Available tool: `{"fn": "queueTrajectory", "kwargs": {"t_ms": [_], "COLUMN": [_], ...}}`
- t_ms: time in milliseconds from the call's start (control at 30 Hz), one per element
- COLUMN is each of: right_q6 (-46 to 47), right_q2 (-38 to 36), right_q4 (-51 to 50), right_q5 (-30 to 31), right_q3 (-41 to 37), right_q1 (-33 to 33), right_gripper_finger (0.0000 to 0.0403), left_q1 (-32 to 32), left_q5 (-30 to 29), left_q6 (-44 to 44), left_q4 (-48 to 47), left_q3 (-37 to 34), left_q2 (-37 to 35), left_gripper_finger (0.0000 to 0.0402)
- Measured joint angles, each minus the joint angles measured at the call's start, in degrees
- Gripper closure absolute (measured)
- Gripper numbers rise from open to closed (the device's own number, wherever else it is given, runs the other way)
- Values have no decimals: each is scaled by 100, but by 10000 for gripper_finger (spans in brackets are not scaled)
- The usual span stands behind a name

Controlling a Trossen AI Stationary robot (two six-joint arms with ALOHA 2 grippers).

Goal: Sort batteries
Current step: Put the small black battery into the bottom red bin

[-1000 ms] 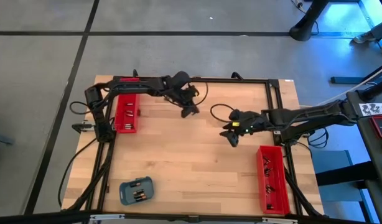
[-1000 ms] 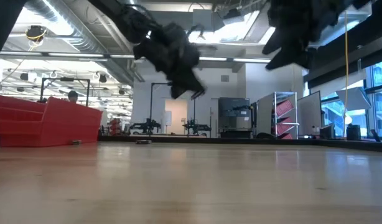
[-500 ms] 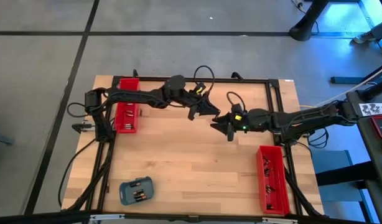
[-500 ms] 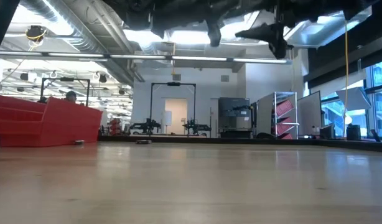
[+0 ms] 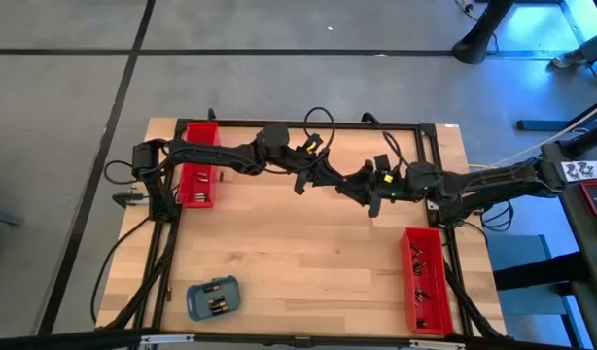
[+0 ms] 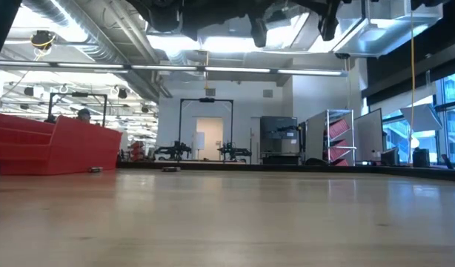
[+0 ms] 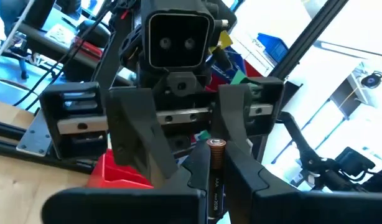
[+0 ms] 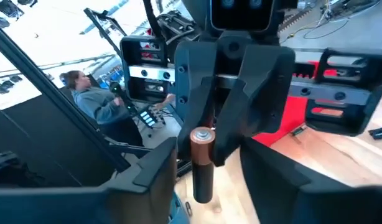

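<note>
One battery [image 7: 215,168] is up in the air over the middle of the table [image 5: 298,253], pinched between the closed fingers of the left gripper [image 5: 333,180], coppery end poking out toward the right gripper [image 5: 359,187]. The right gripper's fingers stand apart on either side of the battery, not yet clamped on it. It looks like a handover. More batteries [image 5: 217,302] lie in the small blue-grey tray [image 5: 193,292] at the near edge. The battery is probably light, rigid, smooth and round, so it could slip or roll; it is best taken across the bare part of the barrel, square on. The wrist views show the grip and the gap. The high view only shows the two grippers meeting, plus the red and blue-grey trays [image 5: 184,185] [image 5: 406,282]. The low view shows no battery, just arms overhead. The right wrist view also shows a seated person [image 8: 85,99] in the background.
</note>
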Motion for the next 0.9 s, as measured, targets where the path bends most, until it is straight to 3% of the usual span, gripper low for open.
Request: {"fn": "queueTrajectory", "kwargs": {"t_ms": [267,700,900], "right_q6": [-63,-190,-205], "right_q2": [-35,-31,-9], "right_q4": [-351,-375,-420], "right_q5": [12,-147,-191], "right_q3": [57,59,66], "right_q1": [0,0,-2], "right_gripper_finger": [313,315,372], "left_q1": [7,0,-2], "left_q5": [-105,-217,-473], "left_q6": [2,16,10], "left_q4": [-28,11,22], "left_q3": [-3,-3,1], "left_q2": [0,0,2], "left_gripper_finger": [384,384,380]}}
